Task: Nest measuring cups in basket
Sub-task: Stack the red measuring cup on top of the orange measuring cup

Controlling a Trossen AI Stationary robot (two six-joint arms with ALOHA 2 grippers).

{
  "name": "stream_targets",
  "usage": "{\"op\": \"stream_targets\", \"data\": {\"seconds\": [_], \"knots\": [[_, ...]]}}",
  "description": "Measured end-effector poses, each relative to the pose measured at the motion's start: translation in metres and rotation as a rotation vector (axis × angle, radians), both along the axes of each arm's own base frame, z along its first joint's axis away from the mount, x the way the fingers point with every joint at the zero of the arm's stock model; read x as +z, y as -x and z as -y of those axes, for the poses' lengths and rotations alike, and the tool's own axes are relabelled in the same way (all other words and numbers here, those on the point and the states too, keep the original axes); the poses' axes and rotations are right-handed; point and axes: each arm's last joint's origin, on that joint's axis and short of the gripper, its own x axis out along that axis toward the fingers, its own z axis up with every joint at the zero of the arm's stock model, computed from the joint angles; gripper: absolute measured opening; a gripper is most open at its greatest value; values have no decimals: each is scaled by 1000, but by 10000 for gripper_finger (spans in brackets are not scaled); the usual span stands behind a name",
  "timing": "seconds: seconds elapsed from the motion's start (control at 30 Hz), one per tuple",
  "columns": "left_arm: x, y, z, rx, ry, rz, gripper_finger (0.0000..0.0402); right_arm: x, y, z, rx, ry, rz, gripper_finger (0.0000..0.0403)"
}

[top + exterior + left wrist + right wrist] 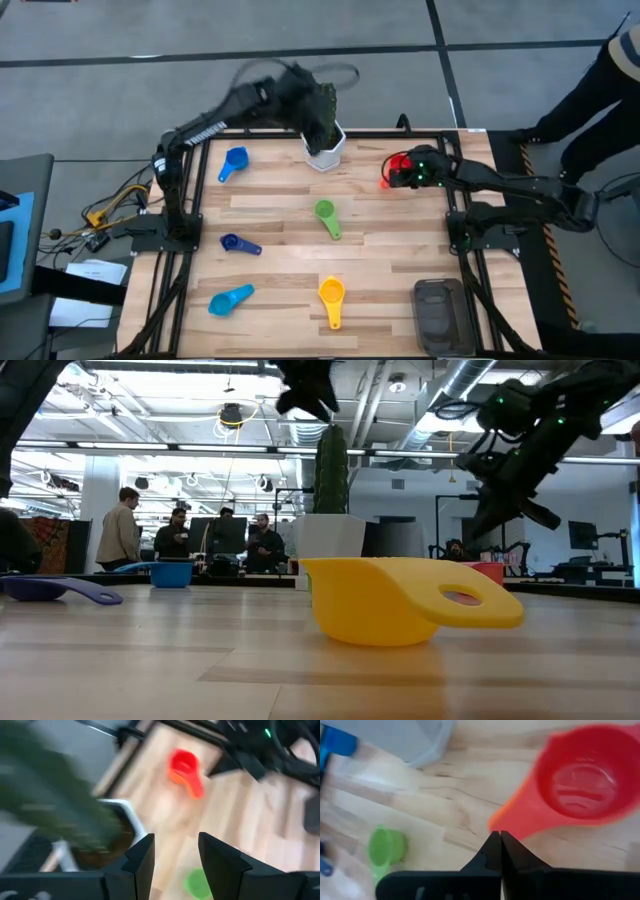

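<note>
Your left arm is reaching toward the far edge, its left gripper (175,857) hanging partly open and empty over the white cactus pot (325,152). Your right arm is stretching leftward at the far right; the right gripper (497,839) is pressing its fingers together, holding nothing, just beside the red measuring cup (580,780) nested in an orange one. The dark grey basket (440,315) is sitting empty at the near right. No readable writing is showing.
</note>
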Motion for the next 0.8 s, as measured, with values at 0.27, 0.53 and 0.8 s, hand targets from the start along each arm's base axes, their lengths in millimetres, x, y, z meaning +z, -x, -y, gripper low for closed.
{"op": "stream_targets", "data": {"seconds": [0.27, 0.53, 0.8], "knots": [[-68, -46, 36, -131, -22, 56, 141, -2, 13, -18, 0, -66, -110, 5], [-134, -73, 29, -140, -150, 433, 141, 2, 27, -30, -47, -93, -145, 5], [-206, -107, 28, -168, -104, 347, 141, -5, 25, -25, -75, -87, -145, 4]]}}
